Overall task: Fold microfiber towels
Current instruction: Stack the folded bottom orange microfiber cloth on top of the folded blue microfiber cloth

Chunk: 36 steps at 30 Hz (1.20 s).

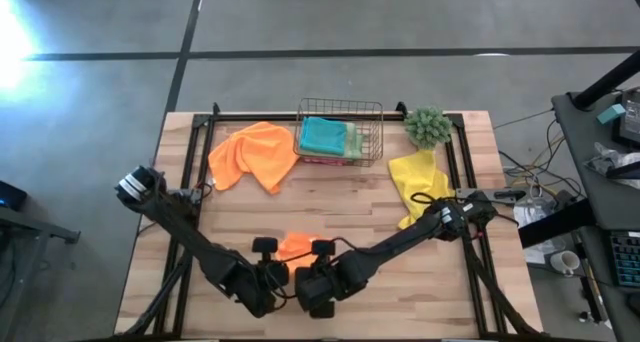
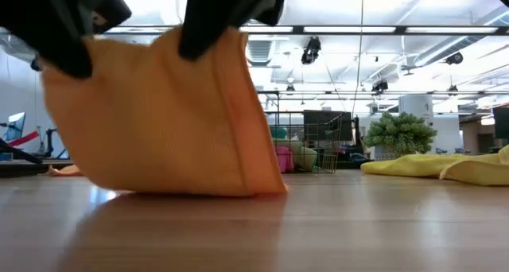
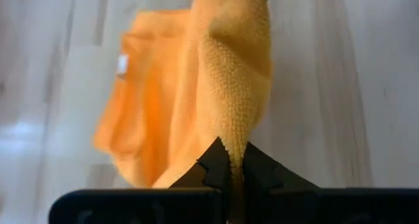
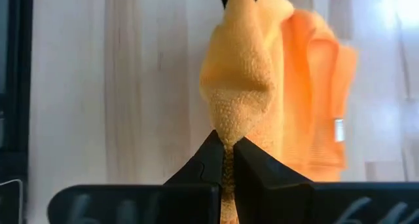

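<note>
bare table (image 1: 400, 282) right front, wire basket (image 1: 340, 132) blocking rear centre

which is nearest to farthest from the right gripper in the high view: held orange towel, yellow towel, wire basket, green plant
1. held orange towel, pinched in the right gripper
2. yellow towel, on the right side of the table
3. wire basket, at the back centre
4. green plant, back right corner

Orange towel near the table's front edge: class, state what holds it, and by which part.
Both grippers are shut on the orange towel: left gripper and right gripper each pinch its upper edge, apparently at opposite corners.
</note>
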Each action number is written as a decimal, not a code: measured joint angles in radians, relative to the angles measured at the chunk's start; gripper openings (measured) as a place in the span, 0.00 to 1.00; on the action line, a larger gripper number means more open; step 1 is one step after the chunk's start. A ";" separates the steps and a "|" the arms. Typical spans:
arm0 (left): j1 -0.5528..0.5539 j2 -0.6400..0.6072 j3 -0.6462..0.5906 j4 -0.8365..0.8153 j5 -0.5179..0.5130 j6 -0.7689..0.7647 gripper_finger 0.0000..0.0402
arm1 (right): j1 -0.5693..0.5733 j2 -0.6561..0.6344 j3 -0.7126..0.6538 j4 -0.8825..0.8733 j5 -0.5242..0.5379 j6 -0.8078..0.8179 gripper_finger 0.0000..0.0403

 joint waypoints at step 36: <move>0.580 -0.332 0.114 -0.107 -0.001 0.686 0.00 | -0.303 -0.243 0.121 -0.282 0.214 -0.124 0.02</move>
